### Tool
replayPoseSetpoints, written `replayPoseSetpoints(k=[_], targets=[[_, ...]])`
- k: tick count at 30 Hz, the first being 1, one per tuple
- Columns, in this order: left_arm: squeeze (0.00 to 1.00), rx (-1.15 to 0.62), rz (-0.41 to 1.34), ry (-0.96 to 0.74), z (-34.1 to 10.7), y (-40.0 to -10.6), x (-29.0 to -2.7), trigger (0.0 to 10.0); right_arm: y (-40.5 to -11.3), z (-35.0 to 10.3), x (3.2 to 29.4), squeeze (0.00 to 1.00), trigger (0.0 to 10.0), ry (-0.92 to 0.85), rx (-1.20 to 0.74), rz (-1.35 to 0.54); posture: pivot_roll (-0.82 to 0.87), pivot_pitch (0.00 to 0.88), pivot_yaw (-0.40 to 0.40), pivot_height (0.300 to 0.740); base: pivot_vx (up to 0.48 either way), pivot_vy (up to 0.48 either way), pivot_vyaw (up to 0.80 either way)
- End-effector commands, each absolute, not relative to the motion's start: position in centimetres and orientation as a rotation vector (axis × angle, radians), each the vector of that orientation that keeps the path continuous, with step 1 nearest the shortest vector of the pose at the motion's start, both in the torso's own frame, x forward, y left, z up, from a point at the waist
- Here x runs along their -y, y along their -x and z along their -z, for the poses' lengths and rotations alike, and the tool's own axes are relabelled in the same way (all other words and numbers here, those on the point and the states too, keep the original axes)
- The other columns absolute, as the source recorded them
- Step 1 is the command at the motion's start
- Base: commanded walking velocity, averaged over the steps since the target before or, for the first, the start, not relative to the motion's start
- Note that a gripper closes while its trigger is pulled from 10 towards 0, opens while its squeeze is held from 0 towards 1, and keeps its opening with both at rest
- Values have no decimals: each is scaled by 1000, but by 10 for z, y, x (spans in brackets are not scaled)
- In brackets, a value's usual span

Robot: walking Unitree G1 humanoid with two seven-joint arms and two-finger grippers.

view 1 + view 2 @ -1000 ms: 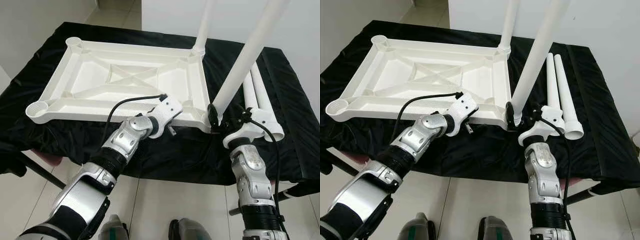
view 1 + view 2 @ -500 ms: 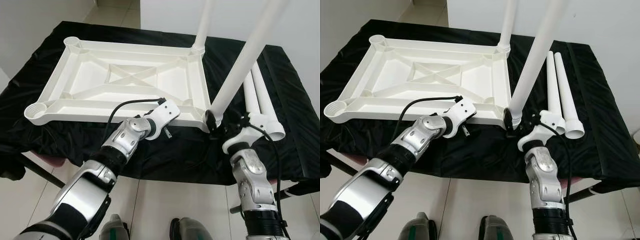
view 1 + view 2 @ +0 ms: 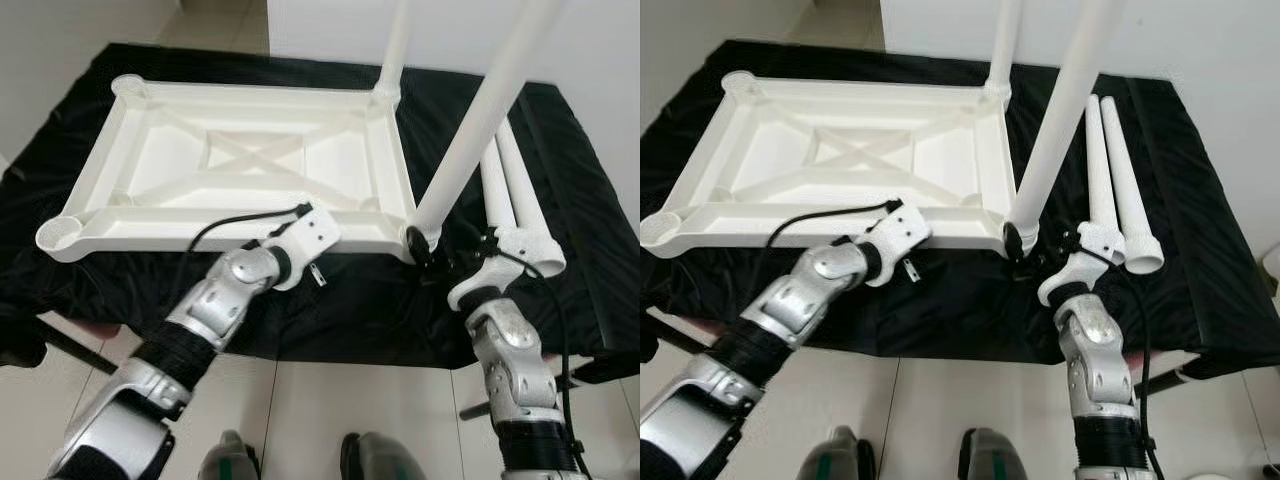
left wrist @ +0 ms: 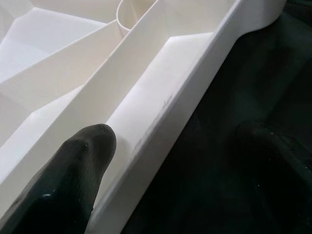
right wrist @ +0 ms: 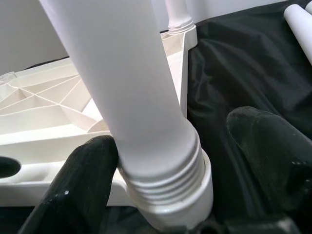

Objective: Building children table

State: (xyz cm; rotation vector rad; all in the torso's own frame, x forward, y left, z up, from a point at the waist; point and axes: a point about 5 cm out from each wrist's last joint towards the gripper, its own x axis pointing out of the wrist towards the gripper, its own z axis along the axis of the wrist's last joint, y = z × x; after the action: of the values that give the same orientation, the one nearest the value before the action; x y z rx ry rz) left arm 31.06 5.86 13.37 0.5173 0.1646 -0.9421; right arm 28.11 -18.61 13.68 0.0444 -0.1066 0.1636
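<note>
Upturned white tabletop lying underside-up on black cloth over a work surface, ribbed cross-bracing visible inside the frame. Two legs already standing in corner sockets: far leg at the 12 o'clock corner on the right side, near leg rising from the 5 o'clock corner socket and leaning slightly. Right gripper at the base of the near leg, fingers spread either side of its threaded collar; one finger touching the collar, the other standing off with a gap, so jaws open around the leg rather than clamped. Collar seated in the socket, a few thread rings still showing above the rim. Left gripper at the tabletop's near long edge, about 6 o'clock; one finger resting inside the frame channel, the other a dark blur over the cloth outside the rim, jaws open astride the wall. Two spare legs lying side by side on the cloth at 3 o'clock, flared ends toward the near edge. Empty sockets at the left corners.
</note>
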Motion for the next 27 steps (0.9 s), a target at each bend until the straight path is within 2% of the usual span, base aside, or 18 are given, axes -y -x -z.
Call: replayPoseSetpoints(k=[1,2,3,4,5,6,13,20,21,27], targets=[[0,-282,1283,-483,-125,-290,-53,10000,-283,-136,192,0,10000,-44,97,-145,-79,63,12,740,0,0,0],[0,-279,1288,-474,-126,-289,-54,9098,-285,-137,192,0,10000,-42,100,-149,-76,61,12,740,0,0,0],[0,-279,1288,-474,-126,-289,-54,9098,-285,-137,192,0,10000,-42,100,-149,-76,61,12,740,0,0,0],[0,-279,1287,-466,-126,-288,-55,5569,-286,-138,193,0,10000,-40,101,-152,-75,60,12,740,0,0,0],[0,-279,1287,-466,-126,-288,-55,5569,-286,-138,193,0,10000,-40,101,-152,-75,60,12,740,0,0,0],[0,-277,1237,-451,-128,-293,-54,10000,-287,-138,193,0,10000,-39,104,-154,-75,57,13,740,0,0,0],[0,-294,1073,-460,-128,-312,-51,10000,-289,-141,197,0,10000,-30,116,-146,-84,56,20,740,0,0,0],[0,-322,1032,-490,-123,-318,-48,10000,-290,-142,198,0,10000,-26,123,-141,-91,56,30,740,0,0,0],[0,-314,1035,-490,-124,-319,-47,235,-290,-142,199,0,10000,-26,124,-140,-91,56,30,740,0,0,0],[0,-291,1074,-452,-131,-318,-44,0,-290,-143,199,0,10000,-26,128,-133,-95,62,38,740,0,0,0]])
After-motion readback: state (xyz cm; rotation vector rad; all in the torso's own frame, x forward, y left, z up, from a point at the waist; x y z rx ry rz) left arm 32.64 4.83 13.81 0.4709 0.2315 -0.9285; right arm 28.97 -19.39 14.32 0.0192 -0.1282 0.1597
